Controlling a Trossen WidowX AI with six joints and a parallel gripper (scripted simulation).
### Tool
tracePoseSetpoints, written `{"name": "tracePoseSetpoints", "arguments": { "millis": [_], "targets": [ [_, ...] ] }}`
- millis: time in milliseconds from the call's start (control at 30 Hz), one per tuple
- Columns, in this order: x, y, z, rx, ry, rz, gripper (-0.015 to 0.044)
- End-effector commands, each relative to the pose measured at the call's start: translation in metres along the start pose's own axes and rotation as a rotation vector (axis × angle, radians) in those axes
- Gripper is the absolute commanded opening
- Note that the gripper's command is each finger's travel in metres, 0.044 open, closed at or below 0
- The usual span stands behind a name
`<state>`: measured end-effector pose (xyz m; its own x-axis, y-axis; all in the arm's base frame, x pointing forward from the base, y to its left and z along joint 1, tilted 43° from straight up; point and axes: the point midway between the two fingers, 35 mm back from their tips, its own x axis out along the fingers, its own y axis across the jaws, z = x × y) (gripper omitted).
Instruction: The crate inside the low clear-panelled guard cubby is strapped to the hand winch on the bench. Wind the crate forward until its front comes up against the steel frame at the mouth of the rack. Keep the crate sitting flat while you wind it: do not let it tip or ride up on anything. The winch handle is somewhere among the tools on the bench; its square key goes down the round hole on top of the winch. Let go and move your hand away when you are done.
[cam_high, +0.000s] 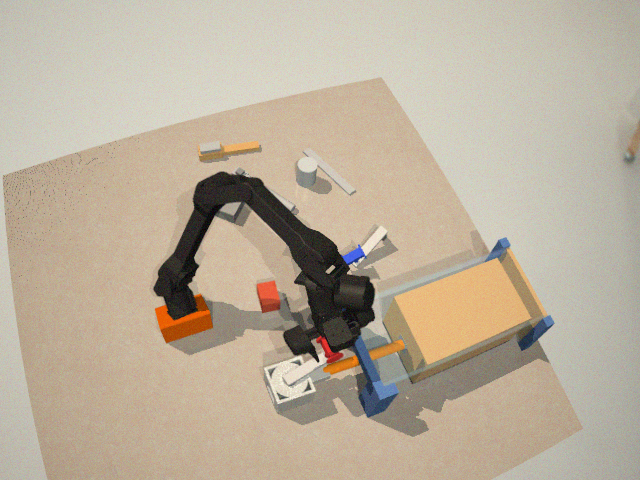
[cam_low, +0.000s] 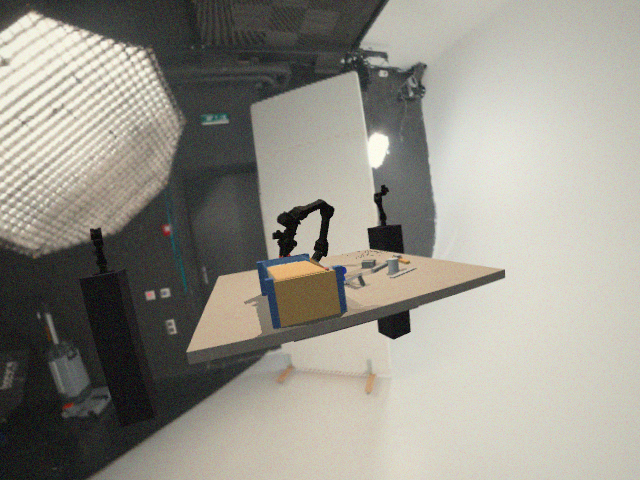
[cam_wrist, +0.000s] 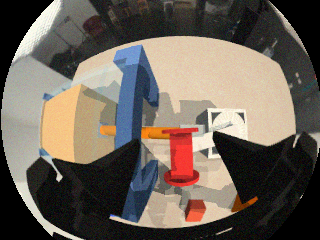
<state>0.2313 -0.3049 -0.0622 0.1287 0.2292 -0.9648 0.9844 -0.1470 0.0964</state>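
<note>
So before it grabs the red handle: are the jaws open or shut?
Open. In the wrist view the gripper has its jaws wide apart on either side of the red handle, not touching it.

Matte black jointed arm (cam_high: 268, 211) on an orange base block (cam_high: 184, 322)
</note>
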Motion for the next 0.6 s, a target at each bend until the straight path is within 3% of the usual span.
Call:
{"name": "tracePoseSetpoints", "arguments": {
  "millis": [0, 367, 567],
  "targets": [
    [0.0013, -0.0039, -0.0004, 0.002, 0.003, -0.019, 0.0309],
    [0.0013, -0.0039, -0.0004, 0.002, 0.003, -0.019, 0.0020],
    [0.0013, -0.0039, -0.0004, 0.002, 0.003, -0.019, 0.0000]
  ]
}}
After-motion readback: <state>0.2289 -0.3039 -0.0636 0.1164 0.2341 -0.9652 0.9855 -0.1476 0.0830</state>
